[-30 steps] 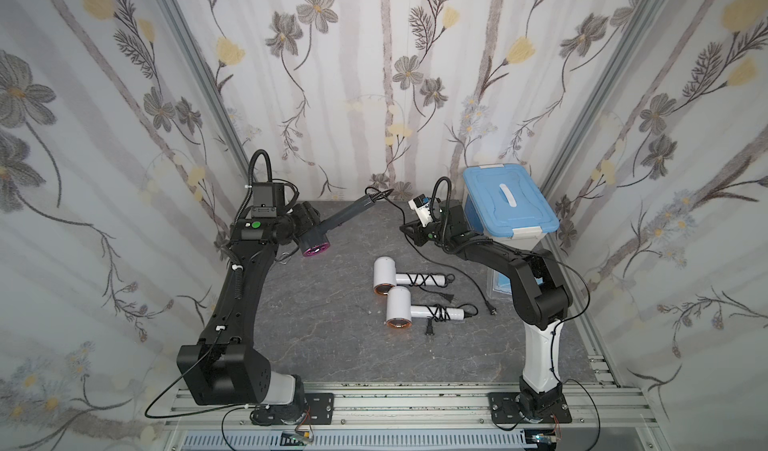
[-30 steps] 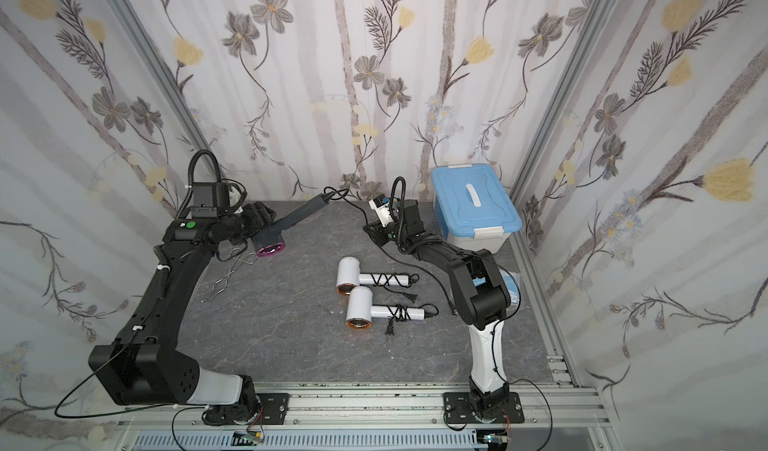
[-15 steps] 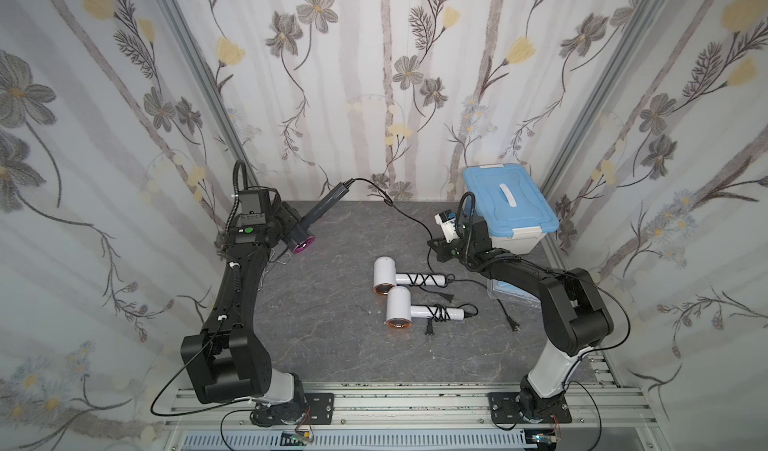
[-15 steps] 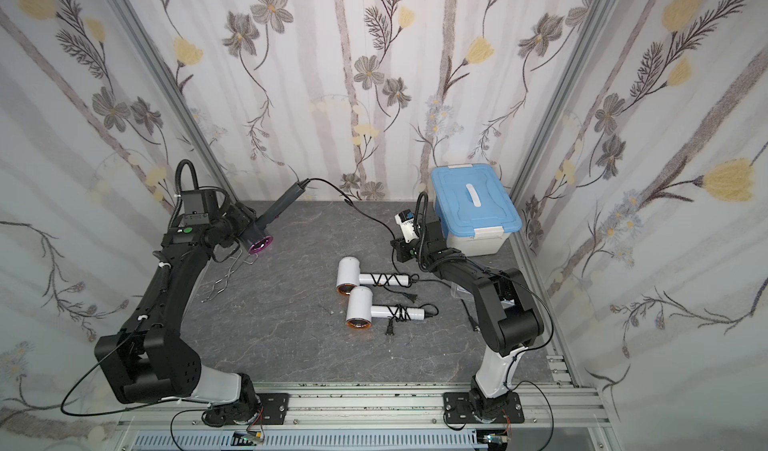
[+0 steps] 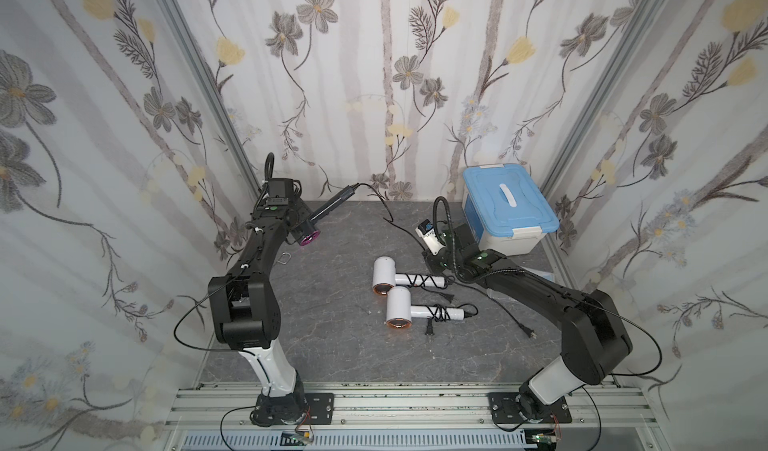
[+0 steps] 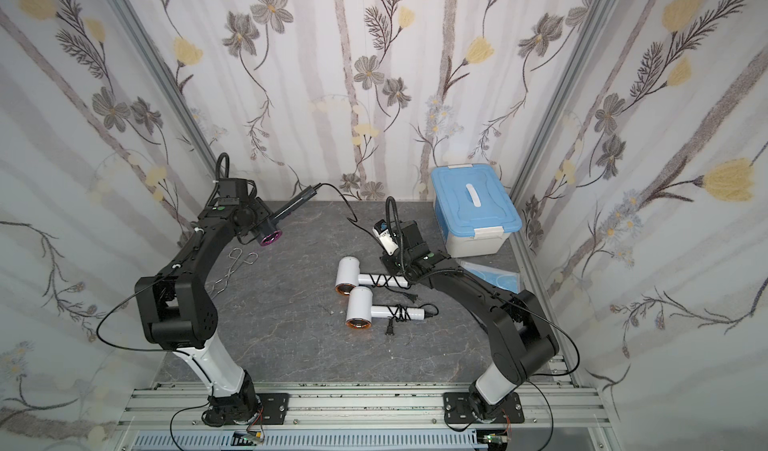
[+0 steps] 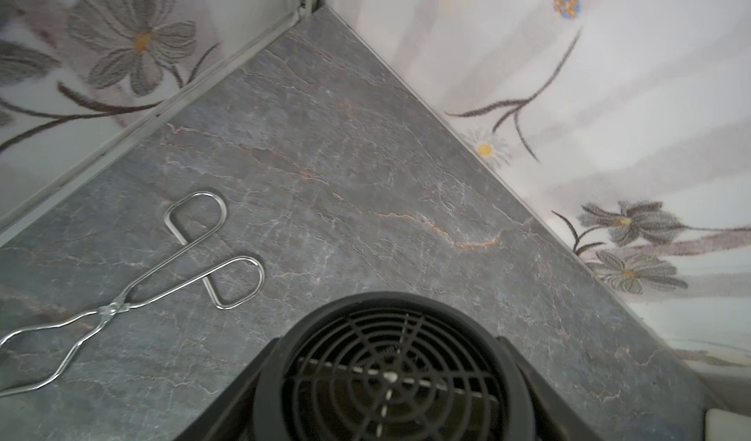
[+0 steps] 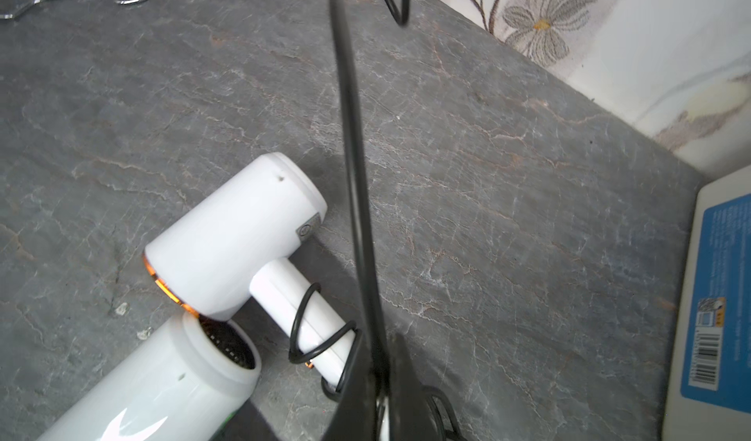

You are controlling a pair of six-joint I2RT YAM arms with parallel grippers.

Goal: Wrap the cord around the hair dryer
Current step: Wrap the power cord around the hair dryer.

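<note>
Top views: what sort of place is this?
Likely a robot test booth styled as a home: two arms bolted to a metal rail, flowered wallpaper on three sides, hair dryers on the table.

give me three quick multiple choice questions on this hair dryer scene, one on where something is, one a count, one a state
1. Where is the blue-lidded box?
A) far right corner of the table
B) near edge, in the middle
C) far left corner

2. How many white hair dryers lie on the table?
A) one
B) two
C) three

3. The black hair dryer has its cord:
A) wound round its handle
B) unwound, running to the right gripper
C) tucked inside the box

Answers:
1 A, the box stands at the far right of the table.
2 B, two lie side by side mid-table.
3 B, the cord trails loose from the handle into the shut gripper.
</note>
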